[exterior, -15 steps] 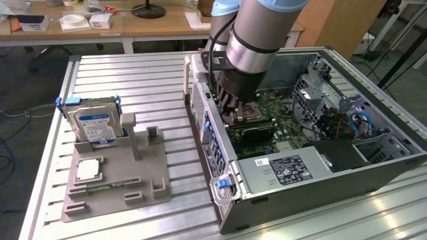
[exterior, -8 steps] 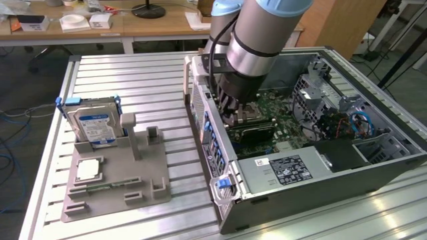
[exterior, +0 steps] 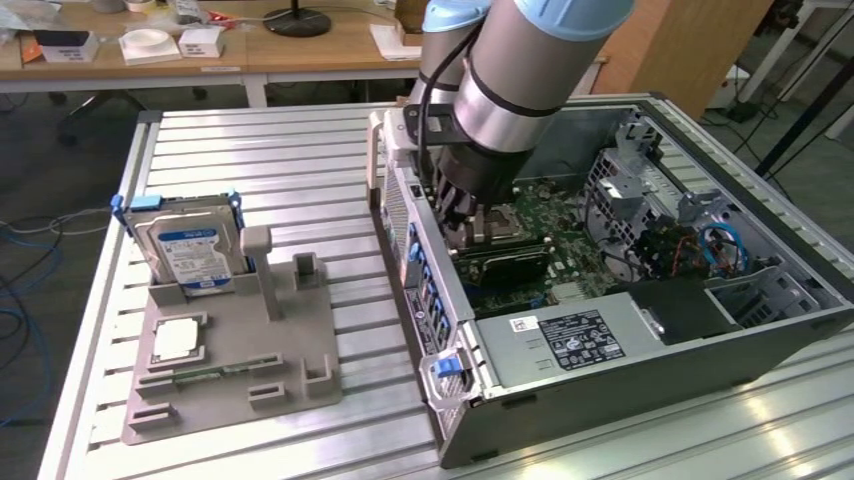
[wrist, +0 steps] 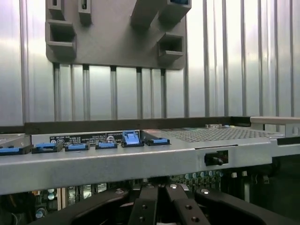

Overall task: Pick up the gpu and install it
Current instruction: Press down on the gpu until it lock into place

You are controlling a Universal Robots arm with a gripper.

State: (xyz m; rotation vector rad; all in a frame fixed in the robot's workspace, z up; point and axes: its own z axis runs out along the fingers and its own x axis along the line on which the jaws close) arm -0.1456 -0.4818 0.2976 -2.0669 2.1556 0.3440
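White labels (exterior: 577, 338) on the computer case (exterior: 694, 330), unreadable.

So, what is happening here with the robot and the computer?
The robot arm has its tool lowered inside the open computer case, just above the motherboard. The tool is shut. Whether it holds the gpu is unclear. On the grey holder beside the case, a hard drive stands upright and a processor chip lies flat.

You cannot see the gripper's (exterior: 478, 232) tips: they sit down inside the computer case (exterior: 747, 330), hidden by the arm (exterior: 534, 70), and whether the gpu is between the jaws stays unclear; the holder (wrist: 112, 42) is cut off
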